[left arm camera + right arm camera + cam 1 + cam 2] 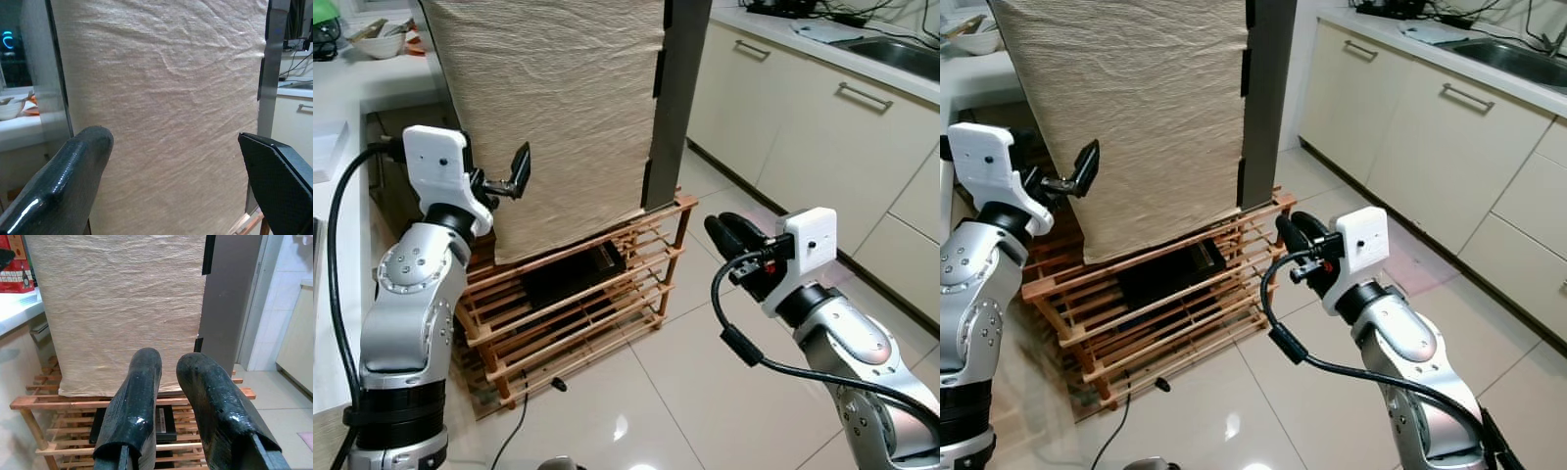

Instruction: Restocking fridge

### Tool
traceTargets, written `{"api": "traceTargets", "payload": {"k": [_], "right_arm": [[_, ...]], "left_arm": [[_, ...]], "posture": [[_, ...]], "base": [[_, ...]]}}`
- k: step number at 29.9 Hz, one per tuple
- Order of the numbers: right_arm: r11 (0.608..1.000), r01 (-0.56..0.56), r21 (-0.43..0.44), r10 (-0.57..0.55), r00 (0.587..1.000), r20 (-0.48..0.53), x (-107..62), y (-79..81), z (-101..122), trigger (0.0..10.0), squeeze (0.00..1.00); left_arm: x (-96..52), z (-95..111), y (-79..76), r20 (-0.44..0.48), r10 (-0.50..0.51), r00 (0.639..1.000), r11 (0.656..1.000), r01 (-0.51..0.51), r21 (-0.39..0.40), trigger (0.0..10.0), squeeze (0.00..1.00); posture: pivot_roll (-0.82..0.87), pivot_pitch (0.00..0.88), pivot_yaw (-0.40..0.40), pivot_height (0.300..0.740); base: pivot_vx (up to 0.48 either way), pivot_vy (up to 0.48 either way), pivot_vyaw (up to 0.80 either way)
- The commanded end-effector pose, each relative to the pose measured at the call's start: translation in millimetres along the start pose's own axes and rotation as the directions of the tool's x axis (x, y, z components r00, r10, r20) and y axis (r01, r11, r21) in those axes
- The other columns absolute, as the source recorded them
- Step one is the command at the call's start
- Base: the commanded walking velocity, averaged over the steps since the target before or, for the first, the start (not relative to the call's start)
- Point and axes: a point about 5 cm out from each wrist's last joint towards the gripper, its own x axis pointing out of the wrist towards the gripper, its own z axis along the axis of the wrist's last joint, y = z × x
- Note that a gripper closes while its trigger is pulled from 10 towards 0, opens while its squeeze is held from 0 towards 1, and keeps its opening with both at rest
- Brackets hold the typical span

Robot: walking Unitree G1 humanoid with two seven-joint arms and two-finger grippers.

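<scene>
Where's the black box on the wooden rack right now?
The black box lies on a middle shelf of the wooden rack, under the cloth-covered fridge, in the head views between the two arms.

A slatted wooden rack [578,294] stands on the glossy tiled floor [705,392] and carries the fridge [558,108], which is draped in beige cloth. A flat black box [573,274] lies on a lower shelf of the rack. A thin black cable [524,406] trails across the tiles in front.
</scene>
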Motion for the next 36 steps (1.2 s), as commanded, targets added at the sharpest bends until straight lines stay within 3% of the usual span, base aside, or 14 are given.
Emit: {"api": "traceTargets", "payload": {"k": [1, 2, 4, 13, 22, 25, 36], "right_arm": [[1.000, -0.006, -0.021, 0.007, 0.999, 0.036, 0.0, 1.7, 8.7, 10.0, 0.00], [1.000, -0.005, -0.018, 0.005, 0.999, 0.040, -0.2, 1.9, 9.2, 10.0, 0.00], [1.000, -0.002, -0.021, 0.003, 0.999, 0.036, -1.2, 2.8, 8.1, 10.0, 0.00], [0.999, 0.051, 0.009, -0.051, 0.998, 0.025, -2.8, -0.9, 2.5, 10.0, 0.00], [0.998, 0.069, 0.012, -0.069, 0.997, 0.024, -4.1, -2.6, 2.5, 10.0, 0.00], [0.997, 0.072, 0.013, -0.072, 0.997, 0.023, -3.9, -3.0, 2.3, 10.0, 0.00], [0.998, 0.054, -0.009, -0.054, 0.999, 0.003, -3.2, -0.9, -0.2, 10.0, 0.00]], "left_arm": [[2.3, 5.2, -3.5, 0.022, -0.011, 1.000, 1.000, 0.011, 0.001, 10.0, 0.08], [2.7, 4.3, -6.3, 0.006, -0.008, 1.000, 1.000, 0.008, -0.022, 10.0, 0.00], [1.0, 6.4, -16.3, 0.028, -0.045, 0.999, 0.998, 0.047, -0.051, 10.0, 0.00], [-2.7, 5.2, -38.9, 0.050, -0.123, 0.991, 0.992, 0.124, -0.019, 10.0, 0.00], [-2.3, 4.2, -40.7, 0.038, -0.134, 0.990, 0.991, 0.134, -0.017, 10.0, 0.00], [-2.3, 3.5, -40.8, 0.038, -0.126, 0.991, 0.991, 0.127, -0.042, 10.0, 0.00], [-2.2, 0.9, -32.4, 0.018, -0.067, 0.998, 0.998, 0.066, 0.007, 10.0, 0.00]], "posture": [[0.03, 0.000, -0.001, 0.740], [0.03, 0.000, 0.001, 0.740], [0.03, 0.000, 0.000, 0.740], [0.03, 0.000, 0.002, 0.740], [0.03, 0.000, 0.007, 0.740], [0.03, 0.000, 0.007, 0.740], [0.03, 0.000, 0.008, 0.740]], "base": [[0.000, 0.000, 0.00], [0.000, 0.000, 0.00], [0.000, 0.000, 0.00], [0.152, 0.000, 0.00], [0.378, 0.000, 0.00], [0.000, 0.000, 0.00], [0.000, 0.000, 0.00]]}}
